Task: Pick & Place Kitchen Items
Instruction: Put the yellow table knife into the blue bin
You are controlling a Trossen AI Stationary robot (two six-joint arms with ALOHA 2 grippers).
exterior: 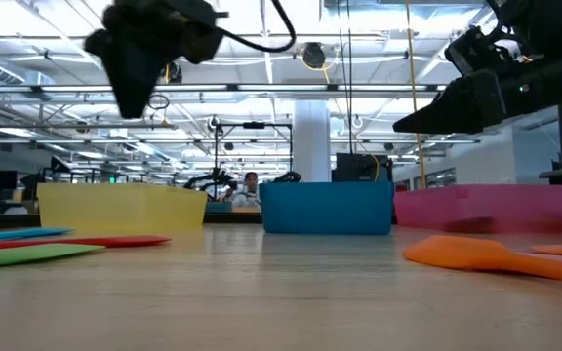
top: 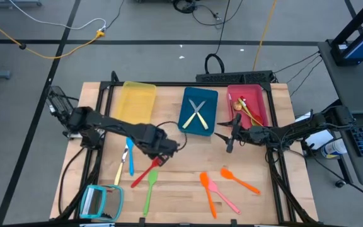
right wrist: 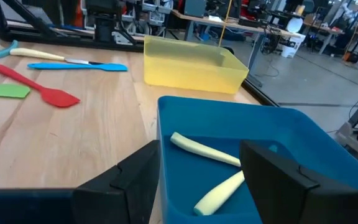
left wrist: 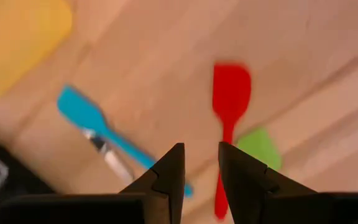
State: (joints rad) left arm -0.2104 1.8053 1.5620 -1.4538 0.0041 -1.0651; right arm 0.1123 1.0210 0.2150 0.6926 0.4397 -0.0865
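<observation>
Landmark: blue tray, middle of the far worktop row.
Near edge: orange spatulas, pink one, nearer than the tray; bare wood around.
Left hand: raised near-left of tray, above red spatula, fingers slightly parted, empty.
Right hand: just right of tray, released, empty.
Tray: two pale utensils crossed inside.

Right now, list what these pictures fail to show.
- Red tray contents: high view, too small and tangled to count or name.
- Green spatula handle: left wrist view, hidden behind the left gripper.
- Pale utensils in the blue tray: right wrist view, ends hidden by the right gripper's jaws.
</observation>
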